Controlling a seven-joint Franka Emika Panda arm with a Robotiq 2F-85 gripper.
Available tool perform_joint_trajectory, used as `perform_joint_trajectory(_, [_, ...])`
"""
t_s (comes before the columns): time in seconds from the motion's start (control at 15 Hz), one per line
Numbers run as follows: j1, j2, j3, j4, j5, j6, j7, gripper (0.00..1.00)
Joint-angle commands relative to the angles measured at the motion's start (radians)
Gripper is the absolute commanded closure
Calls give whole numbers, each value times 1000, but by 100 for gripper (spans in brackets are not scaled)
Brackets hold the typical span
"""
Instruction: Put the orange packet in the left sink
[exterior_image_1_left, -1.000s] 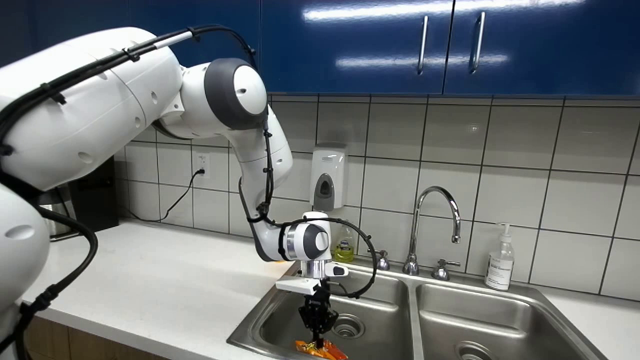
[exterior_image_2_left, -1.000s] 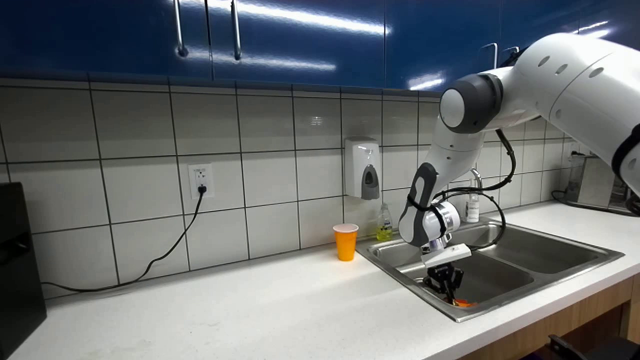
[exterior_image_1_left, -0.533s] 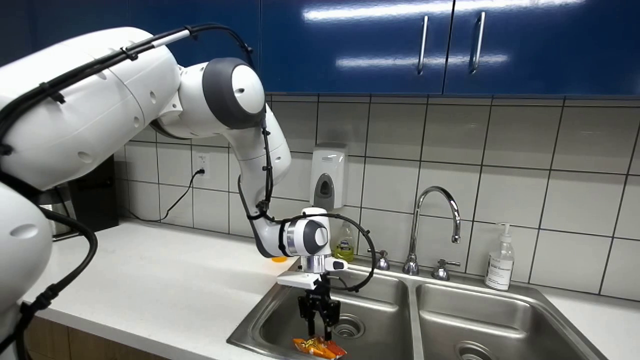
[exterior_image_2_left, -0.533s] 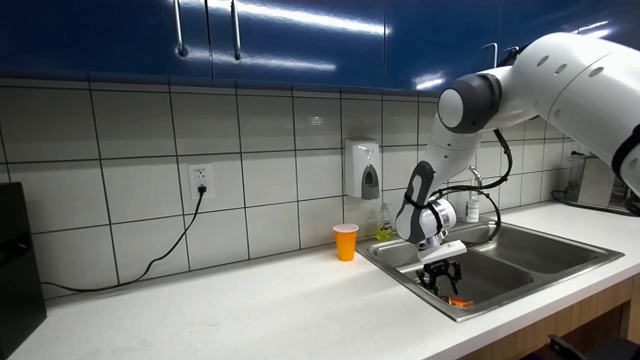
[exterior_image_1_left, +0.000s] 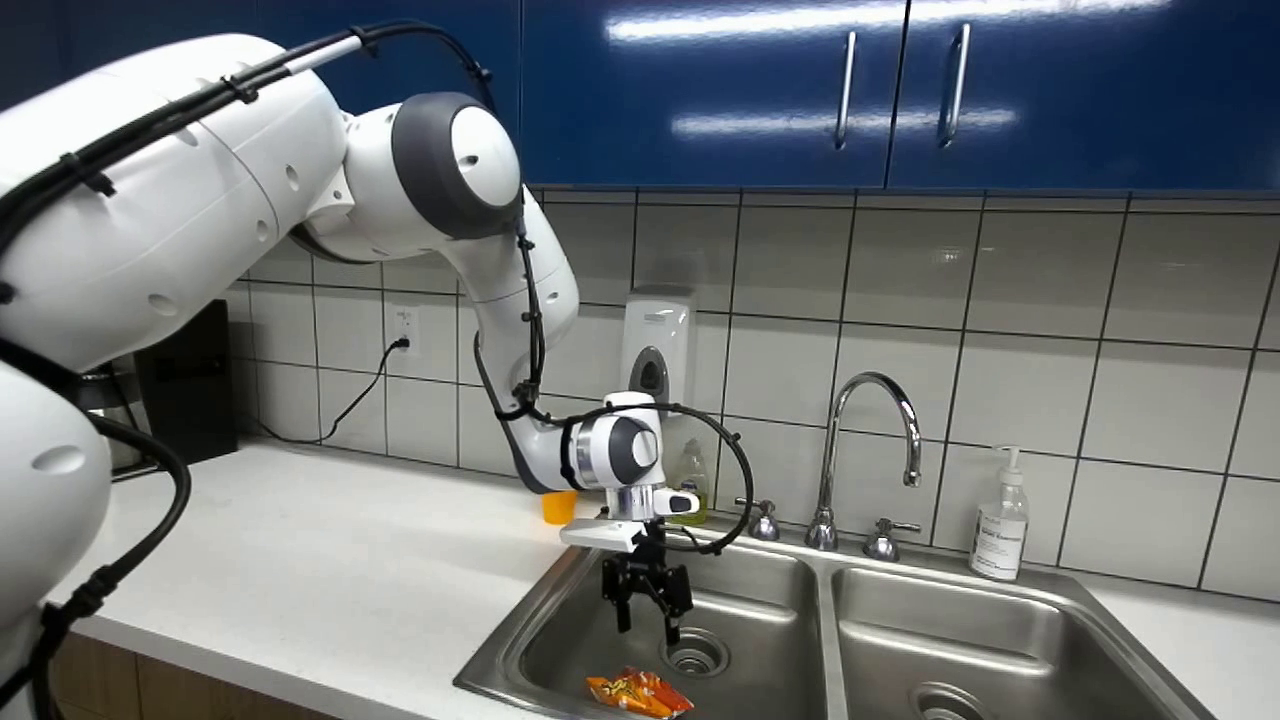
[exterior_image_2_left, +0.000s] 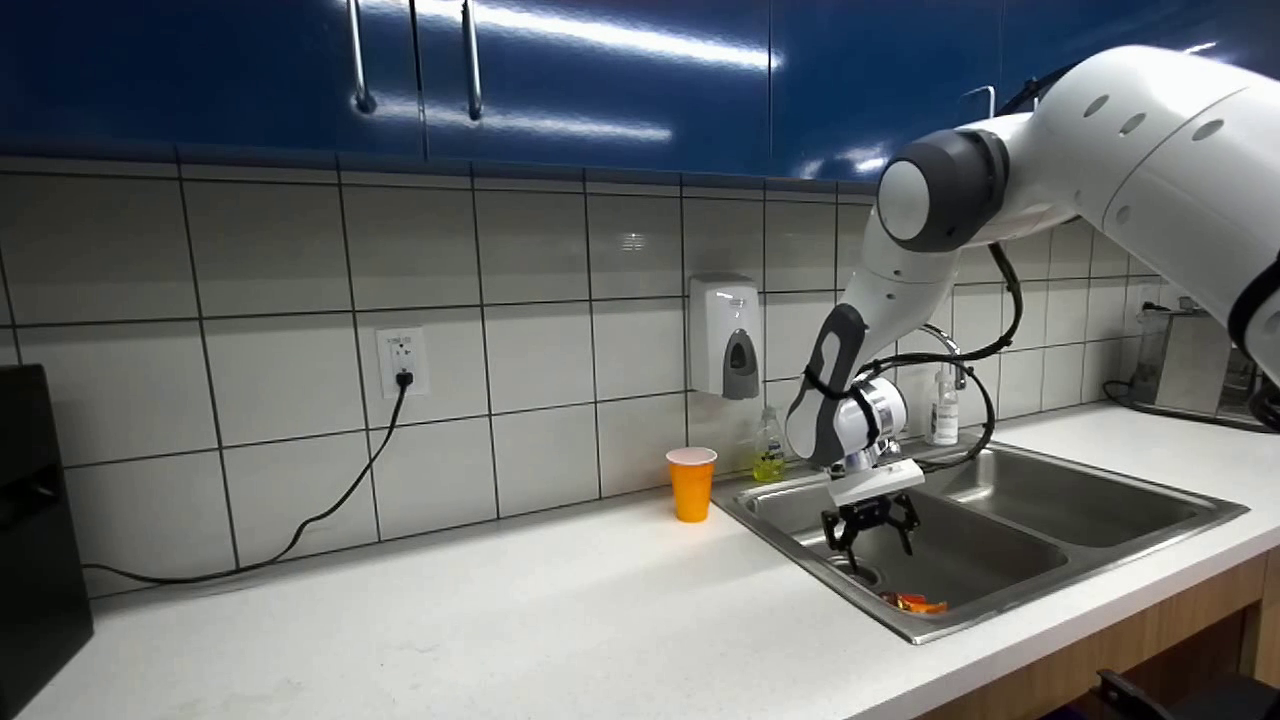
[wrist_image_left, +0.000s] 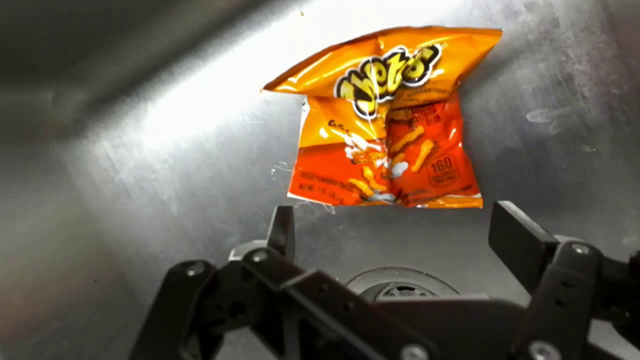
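Your claw (exterior_image_1_left: 648, 631) hangs in the left sink (exterior_image_1_left: 768, 650), its jaws spread well apart with nothing in their hold. The orange packet (wrist_image_left: 384, 122) lies on the floor of that sink, towards the front edge of the worktop (exterior_image_1_left: 330, 540), printed side up. In both exterior views you see it lower than the claw and apart from it. In the wrist view it shows a crease down its middle, yellow lettering across the orange part and a red part below, while the plughole (wrist_image_left: 403, 287) shows between the fingers (wrist_image_left: 519, 244), partly covered by the claw. The fingers are below the sink's rim.

The plughole is near the packet, on the side towards the worktop's back edge. Alongside is the right sink (exterior_image_1_left: 930, 640), and behind the pair, by the back edge, stand the tap (exterior_image_1_left: 828, 470) and a white-topped pump bottle (exterior_image_1_left: 1000, 538). By that same edge you have an orange cup (exterior_image_2_left: 692, 490) upright on the worktop, just outside the left sink's back corner, with a clear bottle (exterior_image_2_left: 768, 460) of yellow liquid near it. Above them a white dispenser (exterior_image_2_left: 712, 330) is fixed to the tiled wall (exterior_image_2_left: 540, 355)
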Motion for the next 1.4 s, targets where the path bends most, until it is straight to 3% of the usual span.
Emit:
perform_joint_trajectory(0.0, [20, -61, -19, -28, -5, -17, 26, 0])
perform_joint_trajectory(0.27, [34, -109, -27, -46, -19, -23, 24, 0])
perform_joint_trajectory(0.67, [12, -209, 23, -121, -16, 6, -85, 0])
perform_joint_trajectory(1.33, [8, -417, 89, -321, -2, 2, -182, 0])
